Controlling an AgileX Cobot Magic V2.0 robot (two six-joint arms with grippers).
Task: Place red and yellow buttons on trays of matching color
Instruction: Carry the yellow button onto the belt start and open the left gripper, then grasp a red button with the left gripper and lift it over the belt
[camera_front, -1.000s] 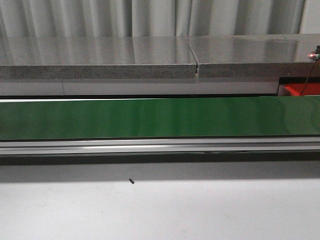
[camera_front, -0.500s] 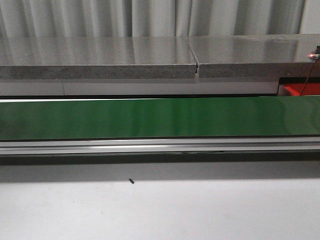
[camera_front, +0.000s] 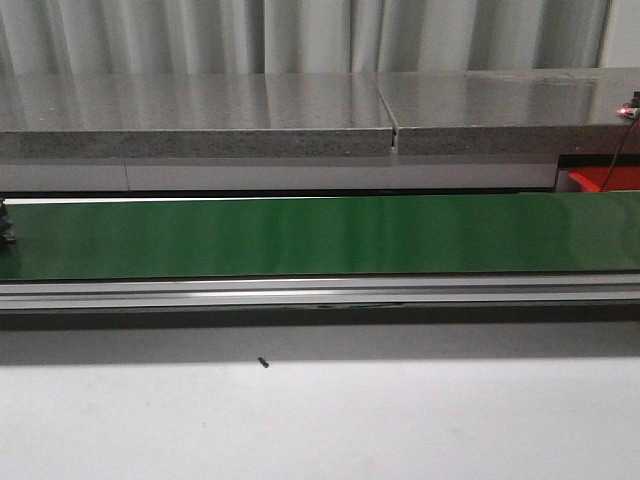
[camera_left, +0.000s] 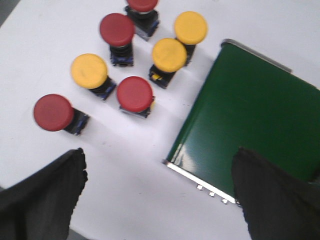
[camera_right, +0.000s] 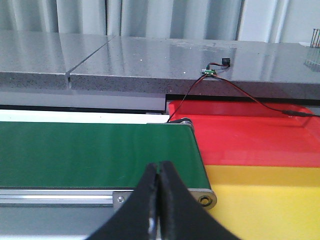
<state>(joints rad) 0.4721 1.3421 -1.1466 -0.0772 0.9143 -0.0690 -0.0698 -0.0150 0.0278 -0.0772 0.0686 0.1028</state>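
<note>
At the far left, the left wrist view shows the left gripper (camera_left: 160, 200) spread wide, its two black fingers (camera_left: 42, 197) well apart and holding nothing, hovering over the white table (camera_left: 125, 200). Beyond the fingers stands a cluster of seven push-buttons on the table. Taking the red button (camera_left: 134, 93) in the middle of the cluster as the clock's centre, a second red button (camera_left: 53, 112) sits at about 8 o'clock, a yellow button (camera_left: 89, 71) at 10 o'clock, a third red button (camera_left: 117, 29) at 11 o'clock, and a fourth red button (camera_left: 142, 4), cut off by the frame edge, near 12 o'clock; a second yellow button (camera_left: 169, 55) stands at 1 o'clock and a third yellow button (camera_left: 190, 27) farther out the same way. All stand apart from the green conveyor belt (camera_left: 250, 120), whose end lies just beside the cluster at 3 o'clock. In the front view the green belt (camera_front: 320, 235) runs across the whole width with a grey stone counter (camera_front: 200, 110) behind it; a small dark shape at the belt's left edge is too cut off to identify. To the right, the right gripper (camera_right: 159, 210) has its fingers pressed together, empty, over the belt's end, where a red tray (camera_right: 250, 135) lies at 1 o'clock and a yellow tray (camera_right: 270, 200) at 3 o'clock, side by side.
</note>
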